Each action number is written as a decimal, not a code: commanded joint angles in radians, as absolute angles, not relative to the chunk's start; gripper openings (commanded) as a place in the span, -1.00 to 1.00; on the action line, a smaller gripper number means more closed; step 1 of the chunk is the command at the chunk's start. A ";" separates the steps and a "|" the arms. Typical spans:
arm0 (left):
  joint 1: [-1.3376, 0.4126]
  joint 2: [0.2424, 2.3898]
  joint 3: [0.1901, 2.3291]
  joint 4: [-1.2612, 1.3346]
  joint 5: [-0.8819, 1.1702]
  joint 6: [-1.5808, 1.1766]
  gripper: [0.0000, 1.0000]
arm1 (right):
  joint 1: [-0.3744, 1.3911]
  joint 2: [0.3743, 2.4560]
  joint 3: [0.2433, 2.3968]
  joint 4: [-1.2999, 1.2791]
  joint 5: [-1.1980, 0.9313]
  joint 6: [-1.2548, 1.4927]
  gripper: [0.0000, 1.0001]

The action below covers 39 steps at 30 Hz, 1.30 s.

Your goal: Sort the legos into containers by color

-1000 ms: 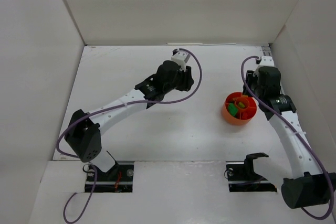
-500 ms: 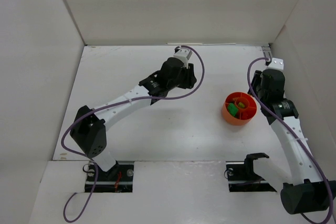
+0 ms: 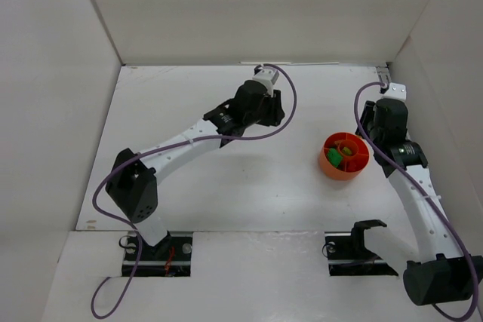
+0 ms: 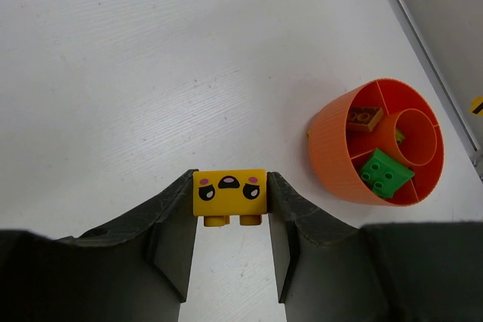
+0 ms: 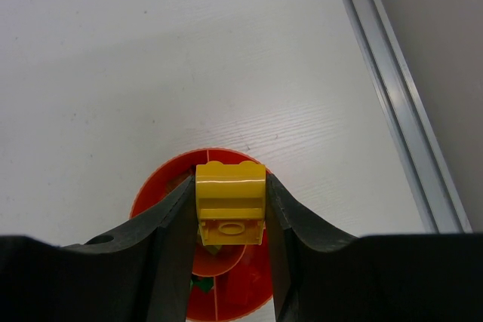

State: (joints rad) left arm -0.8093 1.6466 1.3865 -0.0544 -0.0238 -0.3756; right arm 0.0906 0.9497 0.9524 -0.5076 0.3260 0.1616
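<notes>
white table (image 3: 226, 186), left gripper (image 4: 230, 186) clamped a yellow face-printed lego (image 4: 230, 194) at far centre, right gripper (image 5: 230, 184) held a plain yellow lego (image 5: 230, 205) over the divided orange bowl (image 3: 333, 166), right side, green lego (image 4: 385, 175) inside

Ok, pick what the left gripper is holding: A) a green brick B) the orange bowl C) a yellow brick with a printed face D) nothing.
C: the left wrist view shows the left gripper shut on a yellow brick with a printed face; the green brick lies inside the orange bowl.
</notes>
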 commanded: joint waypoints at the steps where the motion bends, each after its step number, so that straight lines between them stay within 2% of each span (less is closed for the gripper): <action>1: -0.808 1.643 1.442 -0.048 -0.014 -0.365 -1.00 | 0.084 0.953 0.946 -0.449 0.339 0.166 -0.88; 14: -0.808 1.664 1.482 -0.067 -0.014 -0.356 -1.00 | 0.075 0.973 0.946 -0.471 0.359 0.166 -0.88; 25: -0.808 1.683 1.502 -0.067 -0.005 -0.347 -1.00 | 0.048 0.940 0.928 -0.609 0.394 0.218 -0.86; 33: -0.808 1.683 1.520 -0.103 0.006 -0.336 -1.00 | 0.018 1.000 0.926 -0.641 0.382 0.227 -0.86; 36: -0.808 1.729 1.598 -0.184 0.040 -0.336 -1.00 | 0.018 1.000 0.939 -0.681 0.359 0.218 -0.86; 39: -0.808 1.836 1.765 -0.279 0.098 -0.318 -1.00 | 0.018 1.012 0.948 -0.690 0.348 0.207 -0.86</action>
State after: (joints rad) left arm -0.8093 1.7844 1.6402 -0.2092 0.0349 -0.3439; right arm 0.0254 1.0111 0.9157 -0.6712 0.3603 0.2089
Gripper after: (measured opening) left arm 0.345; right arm 0.425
